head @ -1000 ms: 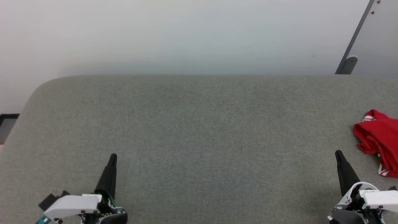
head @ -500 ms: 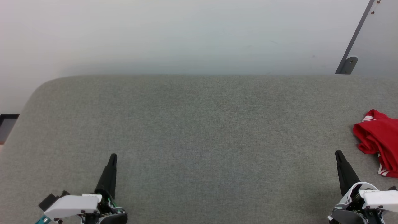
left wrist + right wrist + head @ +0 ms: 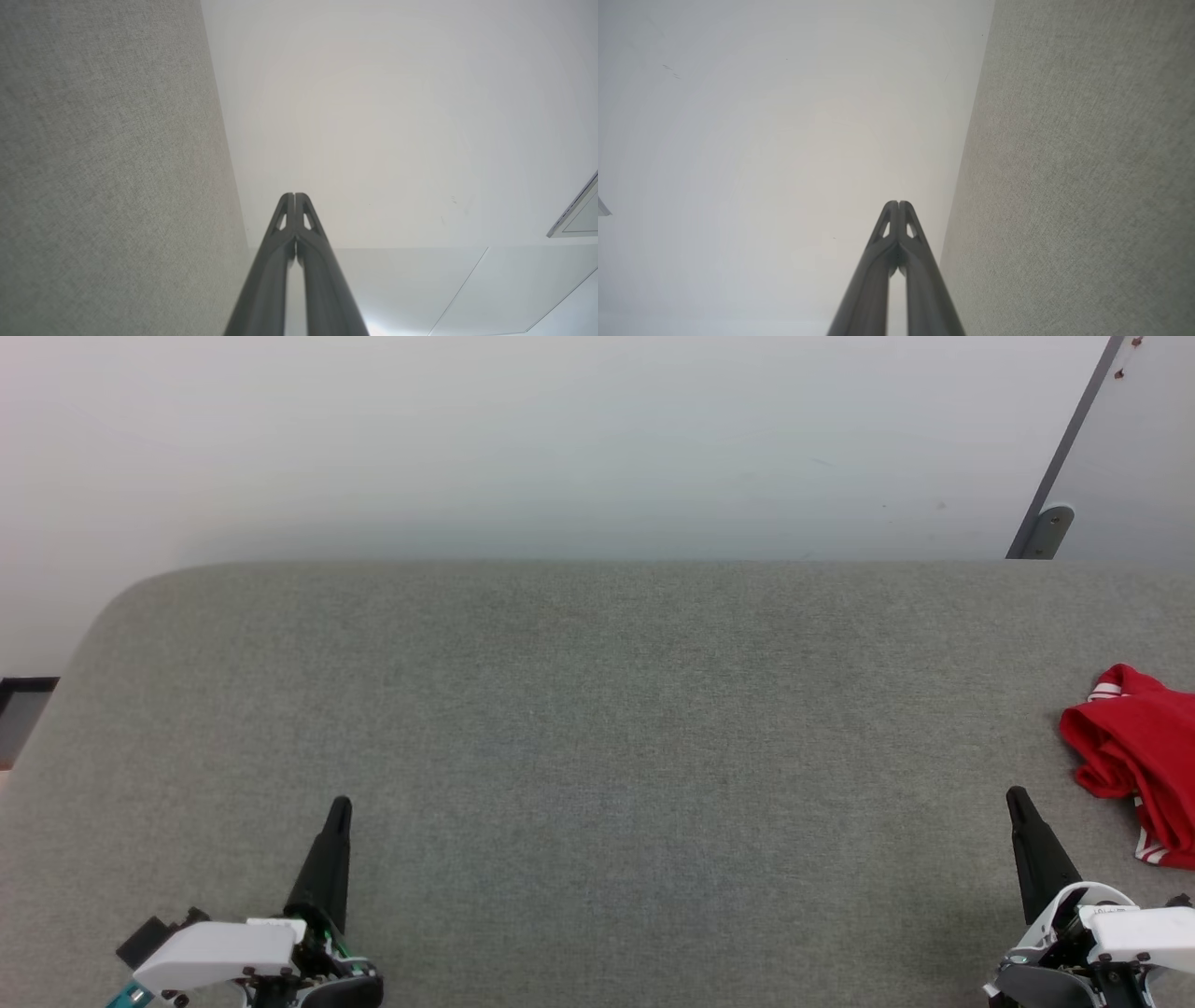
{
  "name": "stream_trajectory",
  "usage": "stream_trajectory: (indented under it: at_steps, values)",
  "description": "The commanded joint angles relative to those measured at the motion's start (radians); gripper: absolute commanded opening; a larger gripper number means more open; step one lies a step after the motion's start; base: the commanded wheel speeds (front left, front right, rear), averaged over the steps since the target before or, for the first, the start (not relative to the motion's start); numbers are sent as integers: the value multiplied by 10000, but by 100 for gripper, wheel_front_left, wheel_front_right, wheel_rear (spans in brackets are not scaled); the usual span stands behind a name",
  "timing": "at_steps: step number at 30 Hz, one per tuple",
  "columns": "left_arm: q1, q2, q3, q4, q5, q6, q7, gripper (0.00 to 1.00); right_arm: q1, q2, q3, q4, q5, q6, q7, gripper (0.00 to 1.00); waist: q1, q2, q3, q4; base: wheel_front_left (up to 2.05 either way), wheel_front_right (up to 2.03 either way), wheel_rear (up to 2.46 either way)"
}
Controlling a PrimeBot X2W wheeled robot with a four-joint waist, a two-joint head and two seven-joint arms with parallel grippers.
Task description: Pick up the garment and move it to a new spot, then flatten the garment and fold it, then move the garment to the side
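The garment [image 3: 1134, 747] lies bunched in a red heap at the far right of the bench [image 3: 597, 709]. It is cut off by the head view's edge, and striped trim shows at its near and far ends. The left claw [image 3: 340, 805] rests at the near left. The right claw [image 3: 1014, 795] rests at the near right, just left of the heap and apart from it. Each claw has its fingers pressed together on nothing.

A heap at the side fits two stages: a shirt waiting to be brought to the middle, or one already put aside. It looks rumpled rather than squarely folded, but part of it is out of sight, so I cannot settle which.

Should a grip be due, the right claw is the nearer. It would need to part its fingers and pinch a raised ridge of cloth, not scrape the bench's grey felt.

The head view gives the heap and where both claws sit. The wrist views add the close detail. The left claw's [image 3: 295, 196] tips and the right claw's [image 3: 899, 204] tips meet with nothing between them, and the bench edge runs alongside each.
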Motion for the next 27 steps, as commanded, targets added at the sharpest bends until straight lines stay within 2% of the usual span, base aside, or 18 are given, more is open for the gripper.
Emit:
stream_trajectory:
  at_steps: [1, 27]
  values:
    - [-104, -22, 30, 13, 35, -35, 1, 0, -20, 32, 3, 2, 40, -10, 21, 0, 0, 0, 0, 0, 0, 0, 0]
    - [-105, -36, 54, 13, 57, -35, 17, 0, -20, 32, 4, 2, 41, -10, 20, 0, 0, 0, 0, 0, 0, 0, 0]
